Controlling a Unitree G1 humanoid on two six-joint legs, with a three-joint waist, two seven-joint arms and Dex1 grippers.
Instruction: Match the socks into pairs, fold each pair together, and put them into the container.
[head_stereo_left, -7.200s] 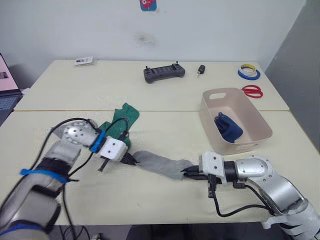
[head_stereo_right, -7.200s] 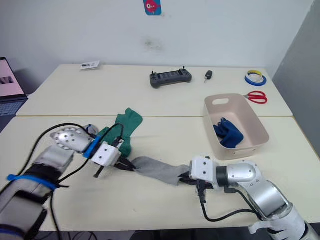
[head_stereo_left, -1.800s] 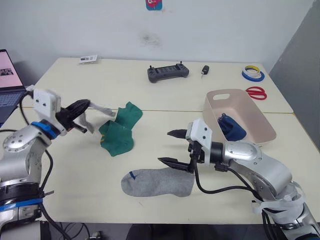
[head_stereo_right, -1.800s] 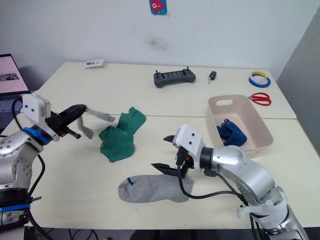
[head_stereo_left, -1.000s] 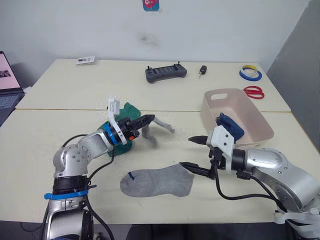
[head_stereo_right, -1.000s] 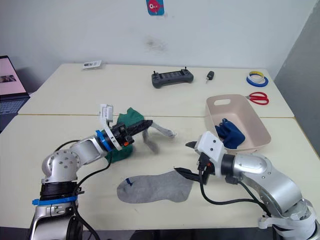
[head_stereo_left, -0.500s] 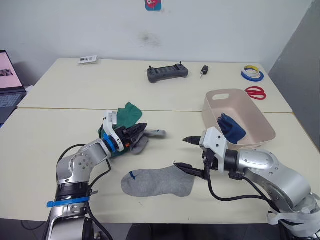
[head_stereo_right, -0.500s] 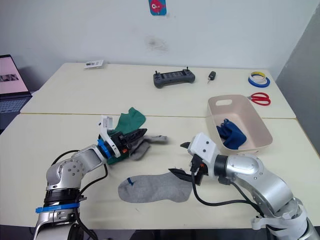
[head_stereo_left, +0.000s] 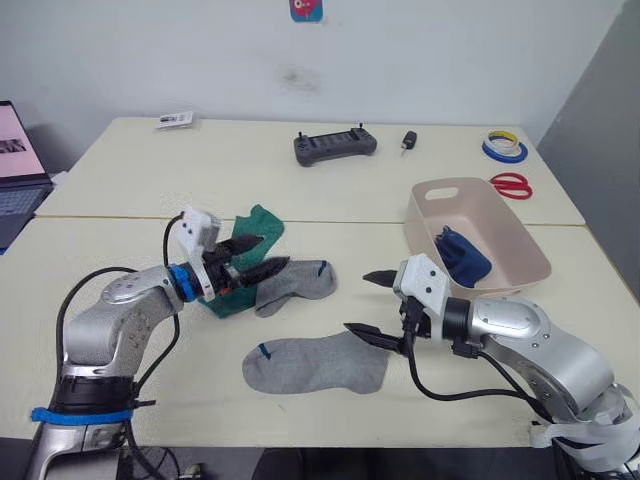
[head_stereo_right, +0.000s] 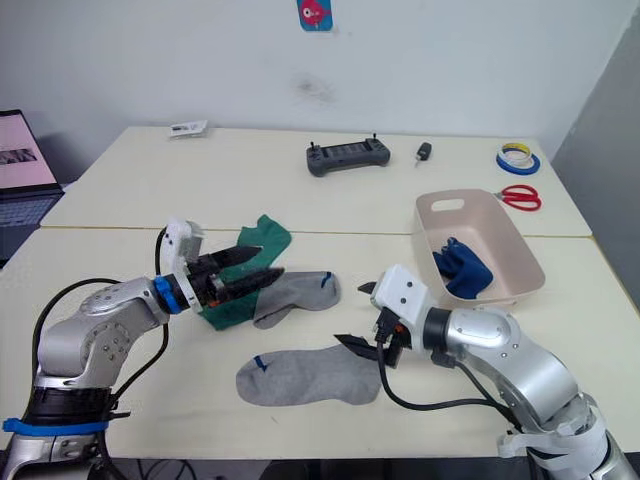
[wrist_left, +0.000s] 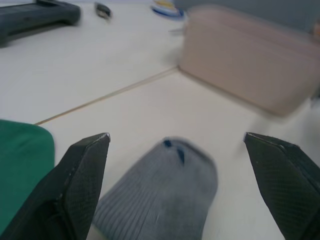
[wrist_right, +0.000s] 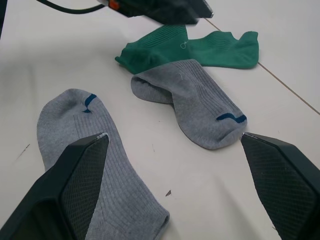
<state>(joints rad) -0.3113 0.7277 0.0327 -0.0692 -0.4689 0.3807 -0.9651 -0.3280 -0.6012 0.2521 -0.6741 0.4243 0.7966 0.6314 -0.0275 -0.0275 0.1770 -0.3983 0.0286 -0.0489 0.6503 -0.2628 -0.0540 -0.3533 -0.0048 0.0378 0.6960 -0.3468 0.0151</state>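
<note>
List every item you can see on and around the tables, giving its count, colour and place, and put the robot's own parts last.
grey socks: two, grey with blue toe marks, flat on the near table, apart; one rests against the green socks.
green socks: a green heap, count unclear, left of centre on the near table.
dark blue socks: bundled, inside the container.
container: one, pale pink, right side.
controller: one, dark grey, far table.
key fob: one, black, beside the controller.
tape rolls: stacked, blue and yellow, far right.
scissors: one, red handles, behind the container.
card: one, white, far left.
laptop: one, left edge.
left claw: open, over the green socks.
right claw: open, beside the nearer grey sock.
</note>
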